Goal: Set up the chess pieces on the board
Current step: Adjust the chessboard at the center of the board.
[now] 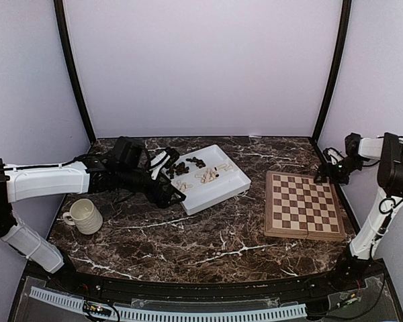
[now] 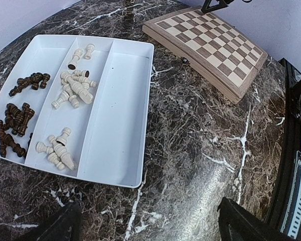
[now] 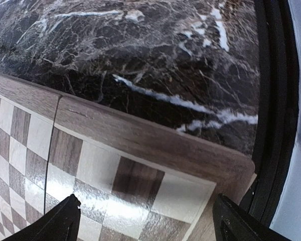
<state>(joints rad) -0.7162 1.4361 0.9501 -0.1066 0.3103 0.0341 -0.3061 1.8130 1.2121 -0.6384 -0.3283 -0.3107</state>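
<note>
Left pincer (image 1: 162, 176) hangs apart by the tray (image 2: 123, 150), centre-left, likely to fetch chess pieces (image 2: 74, 86); right pincer (image 1: 324, 176), also apart, hovers at the board (image 1: 303, 204), upper-right corner.

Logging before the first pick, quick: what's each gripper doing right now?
Left gripper: open, holding nothing.
Right gripper: open, holding nothing.

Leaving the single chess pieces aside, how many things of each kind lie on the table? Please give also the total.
Mug: 1
Divided tray: 1
Chessboard: 1
Total: 3
</note>
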